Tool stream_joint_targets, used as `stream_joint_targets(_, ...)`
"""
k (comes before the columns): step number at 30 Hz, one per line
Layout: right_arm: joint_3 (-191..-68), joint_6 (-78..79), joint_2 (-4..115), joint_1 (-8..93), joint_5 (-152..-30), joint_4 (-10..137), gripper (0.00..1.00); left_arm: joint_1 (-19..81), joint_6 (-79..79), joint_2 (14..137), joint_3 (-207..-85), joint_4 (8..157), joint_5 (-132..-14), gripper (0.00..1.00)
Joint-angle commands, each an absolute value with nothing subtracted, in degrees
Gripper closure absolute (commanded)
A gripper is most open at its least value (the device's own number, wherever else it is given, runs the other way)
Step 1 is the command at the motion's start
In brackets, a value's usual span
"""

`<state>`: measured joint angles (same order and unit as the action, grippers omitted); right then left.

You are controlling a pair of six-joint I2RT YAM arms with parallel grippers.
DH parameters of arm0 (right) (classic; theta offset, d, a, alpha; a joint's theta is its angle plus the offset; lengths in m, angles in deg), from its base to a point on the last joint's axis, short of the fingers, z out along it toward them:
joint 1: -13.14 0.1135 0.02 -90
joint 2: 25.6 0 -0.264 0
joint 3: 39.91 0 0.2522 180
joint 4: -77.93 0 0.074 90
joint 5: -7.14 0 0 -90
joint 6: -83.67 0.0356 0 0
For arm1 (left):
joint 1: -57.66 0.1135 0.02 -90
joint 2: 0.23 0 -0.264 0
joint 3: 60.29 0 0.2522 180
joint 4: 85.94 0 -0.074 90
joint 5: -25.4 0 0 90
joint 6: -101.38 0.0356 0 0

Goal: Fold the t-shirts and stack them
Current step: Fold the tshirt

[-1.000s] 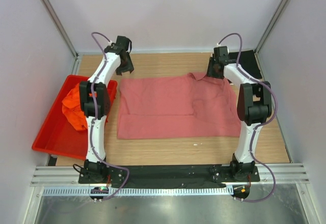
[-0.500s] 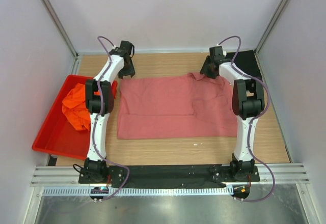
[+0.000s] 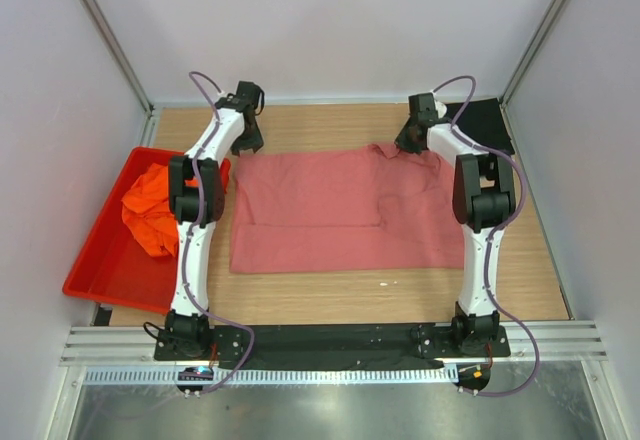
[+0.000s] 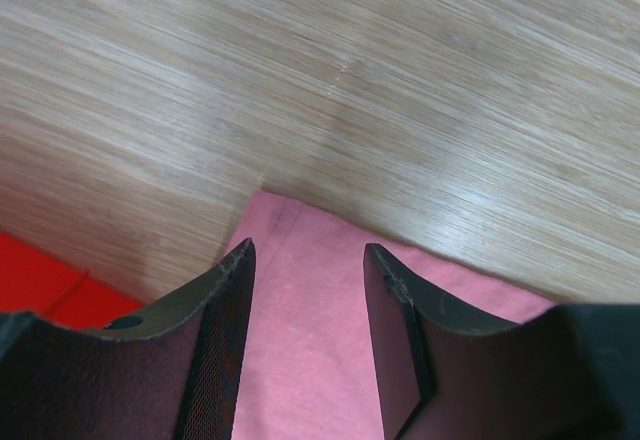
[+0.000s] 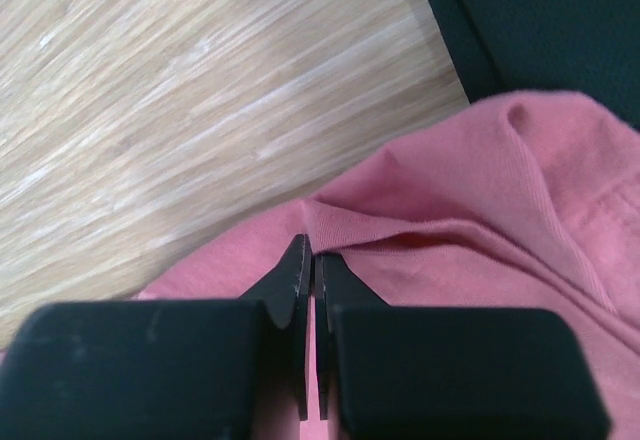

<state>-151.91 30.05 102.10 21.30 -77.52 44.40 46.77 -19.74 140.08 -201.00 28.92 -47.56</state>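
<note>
**Right hand (image 5: 312,255) pinching the rose-red t-shirt (image 5: 480,210), left hand (image 4: 308,255) spread over its corner**

We see the right hand with its two fingers drawn together, almost no gap left between them. A raised ridge of the rose-red t-shirt runs straight into the tips, so it is holding a fold of that cloth. The rest of the shirt spreads below and to the right of these fingers in the wrist view. Just past the fingertips lies bare desk (image 5: 200,80). Up and to the right of the hand sits the black t-shirt (image 5: 540,20), meeting the rose-red cloth at its edge. We cannot tell whether one overlaps the other.

The left hand has its fingers wide apart with nothing gripped between them. Under the gap lies a corner of the rose-red t-shirt, its tip just ahead of the fingertips, with bare wood beyond. We cannot tell whether the tips touch the cloth. Off to the left of this hand a strip of the red tray (image 4: 40,285) shows.

From above, the left hand (image 3: 250,140) sits at the far left corner of the rose-red t-shirt (image 3: 340,215) and the right hand on its far edge, well in from the far right corner. The shirt lies spread on the desk between them and back toward the arm bases. It is flat on the left hand's side and rumpled near the right hand. Outward of the left arm, the orange t-shirt (image 3: 148,205) lies crumpled in the red tray, apart from the rose-red one.
</note>
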Motion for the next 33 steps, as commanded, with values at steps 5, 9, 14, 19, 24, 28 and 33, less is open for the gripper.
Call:
stream_joint_targets(5, -146.7, 32.3, 90.7, 22.5, -75.9, 46.1, 0.99, 47.2, -29.5, 136.2, -206.9, 23.1, -45.1, 0.53)
stream_joint_targets(9, -143.2, 32.6, 87.8, 24.0, -76.4, 47.3, 0.99, 47.1, -30.3, 133.5, -201.1, 29.8, -49.1, 0.56)
stream_joint_targets(14, -138.1, 32.0, 84.3, 24.5, -76.1, 49.0, 0.99, 47.1, -23.6, 136.3, -204.5, 27.7, -45.9, 0.58)
stream_joint_targets(19, -137.1, 31.2, 83.5, 24.5, -78.4, 49.2, 0.99, 47.0, -18.4, 137.9, -204.8, 27.1, -44.0, 0.6)
stream_joint_targets(24, -136.4, 30.5, 83.2, 24.4, -79.3, 49.3, 0.99, 47.1, -13.8, 138.5, -202.5, 27.7, -43.6, 0.59)
stream_joint_targets(28, -135.5, 29.9, 82.4, 24.3, -79.1, 49.3, 0.99, 47.1, -12.4, 140.6, -203.2, 26.9, -43.3, 0.59)
stream_joint_targets(33, -135.1, 29.9, 81.8, 24.4, -79.1, 49.6, 0.99, 47.1, -11.7, 142.4, -203.8, 26.9, -43.6, 0.6)
